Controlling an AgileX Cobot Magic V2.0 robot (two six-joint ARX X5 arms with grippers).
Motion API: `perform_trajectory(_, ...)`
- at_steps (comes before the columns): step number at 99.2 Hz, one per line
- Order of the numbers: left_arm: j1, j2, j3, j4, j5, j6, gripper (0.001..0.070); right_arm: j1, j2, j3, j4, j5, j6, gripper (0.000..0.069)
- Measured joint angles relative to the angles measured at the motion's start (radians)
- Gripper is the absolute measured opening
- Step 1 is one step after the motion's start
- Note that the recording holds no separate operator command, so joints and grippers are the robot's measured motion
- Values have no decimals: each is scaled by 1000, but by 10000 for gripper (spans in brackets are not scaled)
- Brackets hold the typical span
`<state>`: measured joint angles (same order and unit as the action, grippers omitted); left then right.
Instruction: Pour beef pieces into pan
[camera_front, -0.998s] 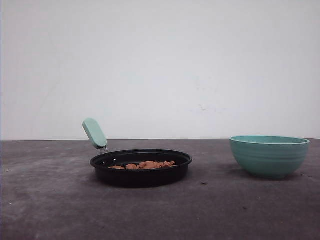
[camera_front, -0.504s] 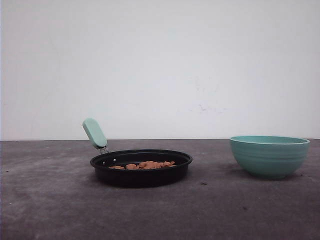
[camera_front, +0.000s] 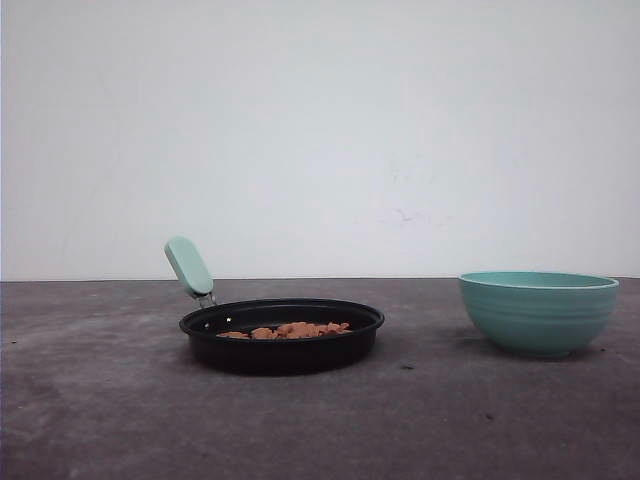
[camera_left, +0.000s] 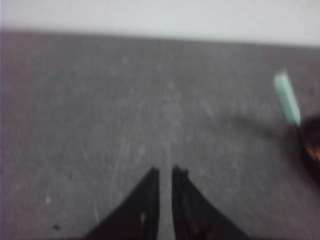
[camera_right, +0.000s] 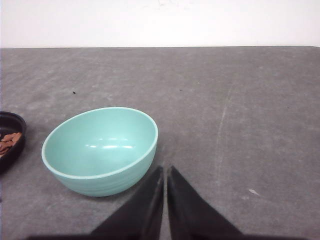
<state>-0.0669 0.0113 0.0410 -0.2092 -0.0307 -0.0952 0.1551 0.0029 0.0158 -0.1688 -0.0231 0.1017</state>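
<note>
The black pan (camera_front: 280, 355) rests on the grey table left of centre, its mint-green handle (camera_front: 189, 266) angled up to the back left. A low heap of orange-brown beef pieces (camera_front: 290, 330) lies inside it. My left gripper (camera_left: 165, 171) hovers over bare table, shut with nothing between its fingers. In its blurred view the pan's handle (camera_left: 287, 97) and rim (camera_left: 311, 150) lie off to one side. My right gripper (camera_right: 165, 169) is shut and empty, its tips just beside the teal bowl (camera_right: 100, 150). Left of the bowl, the pan's edge (camera_right: 12, 122) shows with some beef pieces (camera_right: 9, 142).
The teal ribbed bowl (camera_front: 538, 312) stands empty at the right of the table, well apart from the pan. A plain white wall (camera_front: 320, 140) closes the back. Bare grey tabletop (camera_front: 100, 400) stretches in front of and left of the pan.
</note>
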Motion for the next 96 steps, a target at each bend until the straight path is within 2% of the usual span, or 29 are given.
perform_trajectory(25, 85, -7, -7, 21, -1, 31, 21, 0, 0, 0, 1, 0, 0, 12)
perform_trajectory(96, 84, -6, -7, 22, 3, 32, 21, 0, 0, 0, 1, 0, 0, 12)
